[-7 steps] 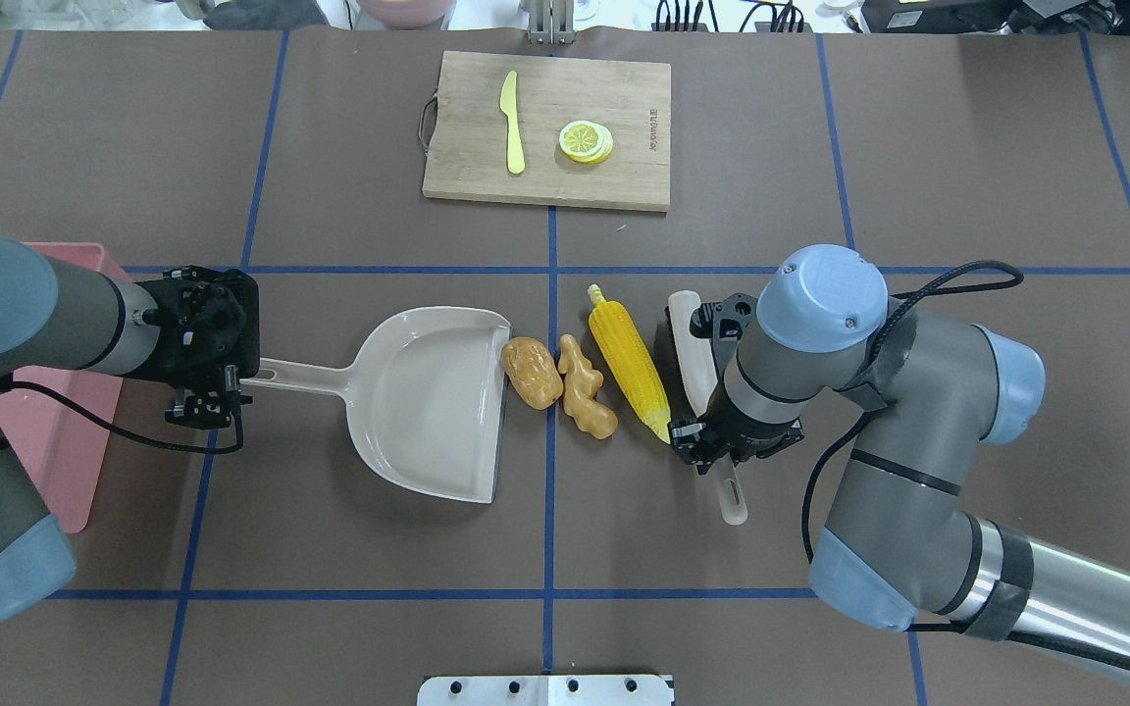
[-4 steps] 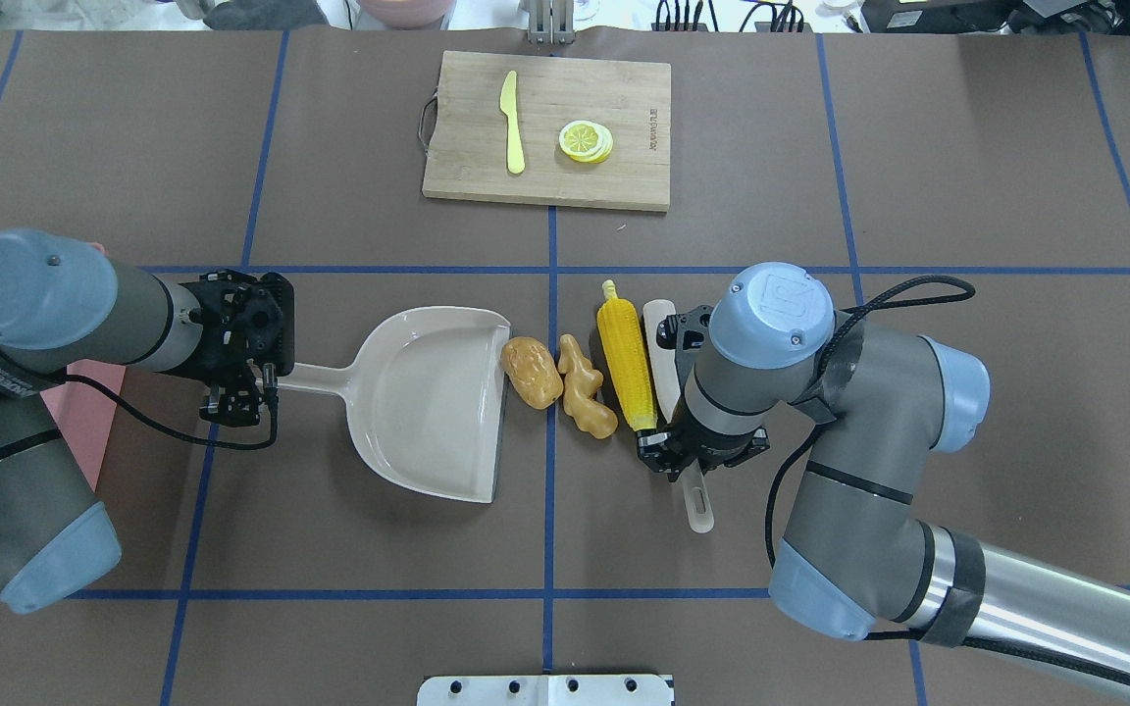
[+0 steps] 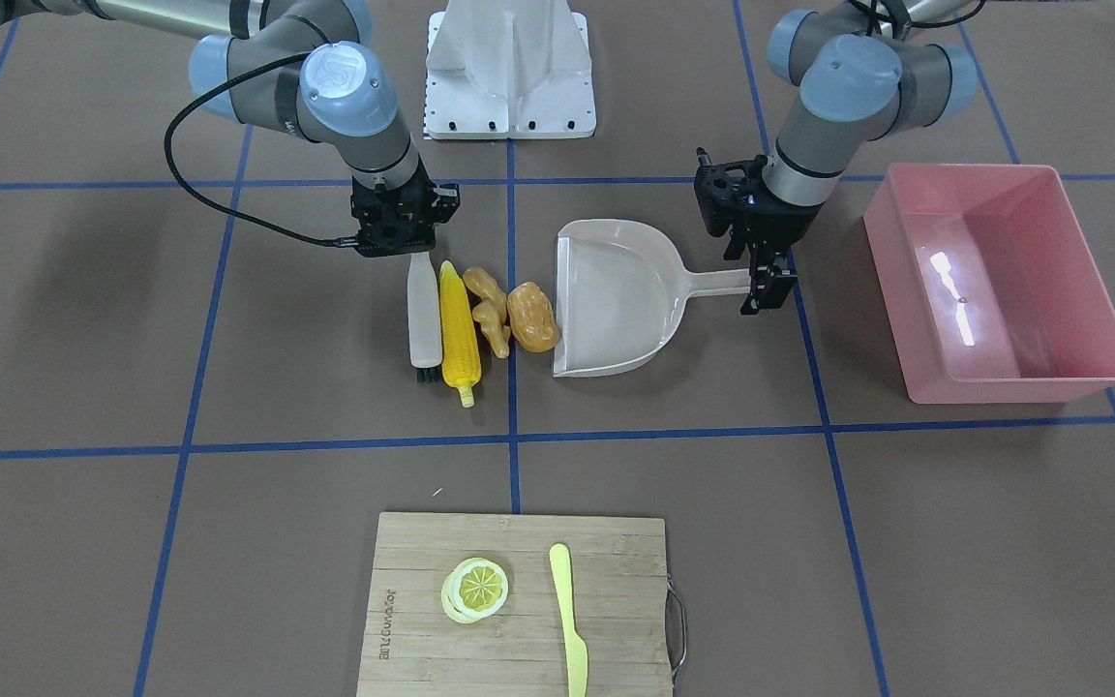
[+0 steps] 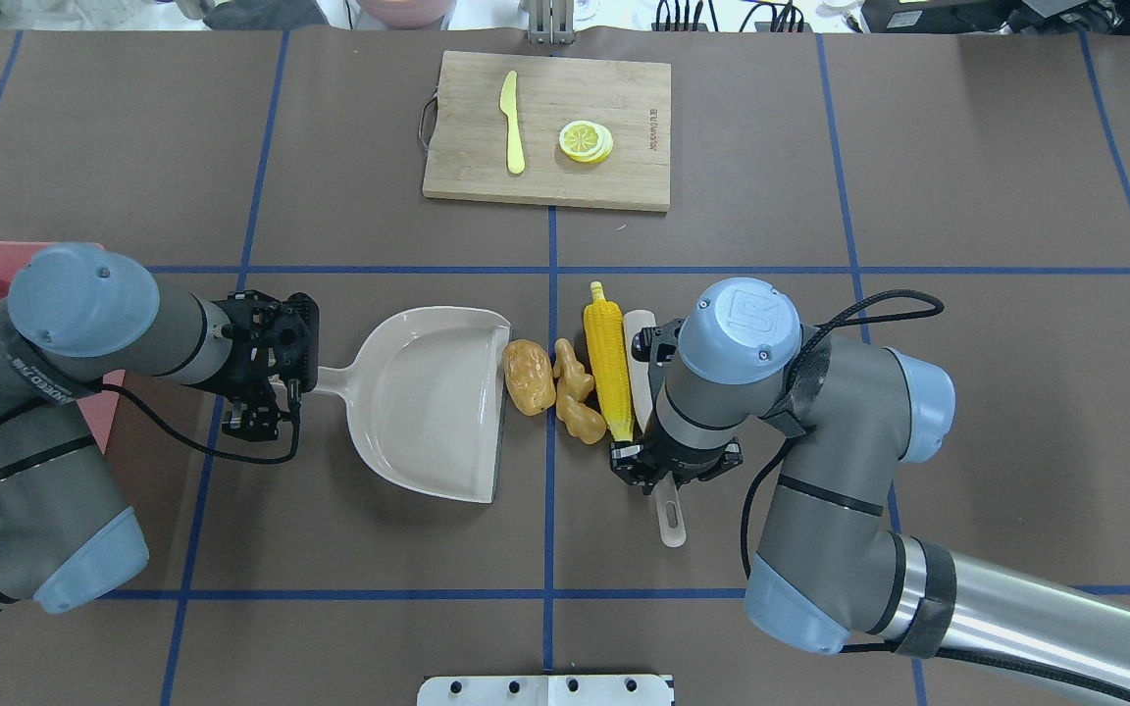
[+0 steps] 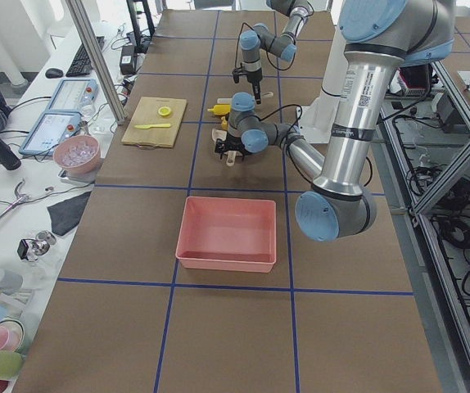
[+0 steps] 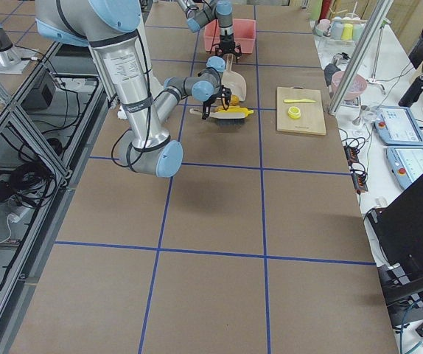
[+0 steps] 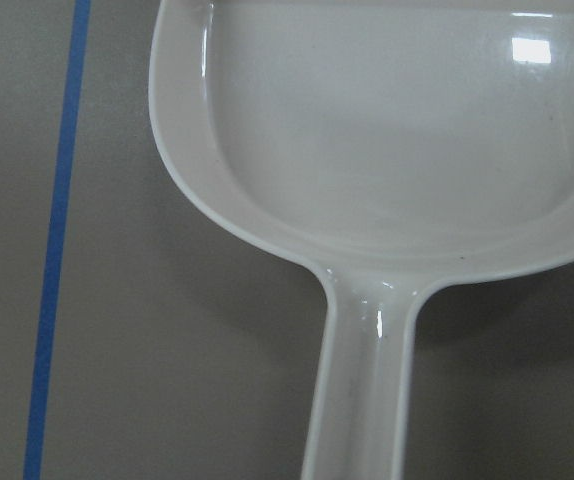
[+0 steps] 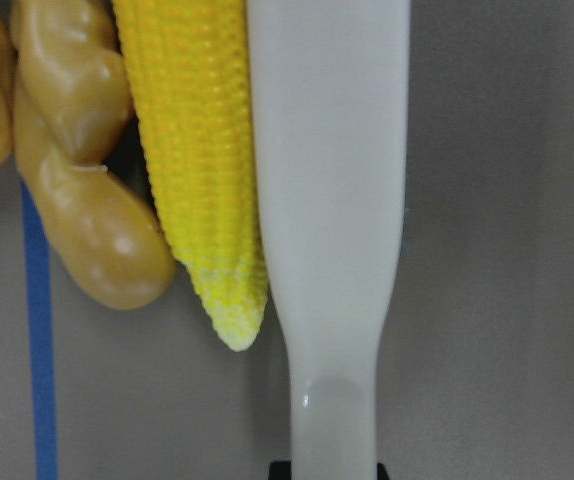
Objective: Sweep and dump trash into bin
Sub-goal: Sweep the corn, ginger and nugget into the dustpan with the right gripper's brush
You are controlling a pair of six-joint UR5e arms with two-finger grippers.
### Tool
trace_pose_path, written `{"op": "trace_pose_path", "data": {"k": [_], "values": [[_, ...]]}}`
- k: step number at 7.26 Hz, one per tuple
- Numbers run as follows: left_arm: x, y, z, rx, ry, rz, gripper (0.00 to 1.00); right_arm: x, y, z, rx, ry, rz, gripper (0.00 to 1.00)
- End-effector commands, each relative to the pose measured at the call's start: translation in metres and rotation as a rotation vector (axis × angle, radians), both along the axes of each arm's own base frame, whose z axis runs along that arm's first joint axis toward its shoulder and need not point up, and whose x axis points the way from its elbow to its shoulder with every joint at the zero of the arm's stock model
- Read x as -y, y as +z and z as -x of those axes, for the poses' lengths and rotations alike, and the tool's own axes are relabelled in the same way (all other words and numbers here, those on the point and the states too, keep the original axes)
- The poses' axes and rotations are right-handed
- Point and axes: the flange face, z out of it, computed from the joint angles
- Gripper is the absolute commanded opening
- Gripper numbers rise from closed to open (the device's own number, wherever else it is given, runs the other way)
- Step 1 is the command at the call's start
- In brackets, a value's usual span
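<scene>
Brush: you have the white hand brush in the right tool, which is clamped on its handle; its long axis runs 12 to 6 in the overhead view, flat on the worktop.
Trash: the corn cob lies parallel against the brush's 9 o'clock side, touching it; the ginger root sits just at 9 of the cob, and the potato at 9 of the ginger, all three bunched in a row.
Direction of push: from the brush, everything you want lies at 9 o'clock, so, as I judge it, your stroke goes straight toward 9, broadside, not along the handle.
Dustpan: the beige dustpan has its open lip facing 3 o'clock, and the potato is touching or nearly touching that lip; the left tool hovers over the end of the dustpan's handle and is open.
Nearer arm: the right arm is the one beside the trash; the left only hovers over the pan's handle.
Bin: the pink bin stands well apart at 9 o'clock beyond the left arm in the overhead view, with nothing in it.
Risk: the cob's round body may roll or pivot, since its 12 o'clock tip reaches past the pan's lip.
</scene>
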Motion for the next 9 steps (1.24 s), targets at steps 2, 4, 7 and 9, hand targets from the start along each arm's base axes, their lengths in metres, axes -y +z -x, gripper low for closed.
{"op": "trace_pose_path", "data": {"k": [2, 4, 7, 9], "values": [[0.000, 0.002, -0.003, 0.003, 0.009, 0.002, 0.94, 0.006, -0.023, 0.024, 0.046, 0.031, 0.018, 0.00], [0.001, 0.002, -0.002, 0.003, 0.008, 0.002, 0.93, 0.008, -0.030, 0.031, 0.087, 0.054, 0.023, 0.00], [0.001, 0.010, -0.001, 0.027, 0.028, 0.047, 0.93, -0.010, -0.056, 0.046, 0.131, 0.075, 0.031, 0.00], [-0.002, 0.010, -0.003, 0.019, 0.051, 0.070, 0.93, -0.023, -0.062, 0.058, 0.163, 0.099, 0.028, 0.00]]}}
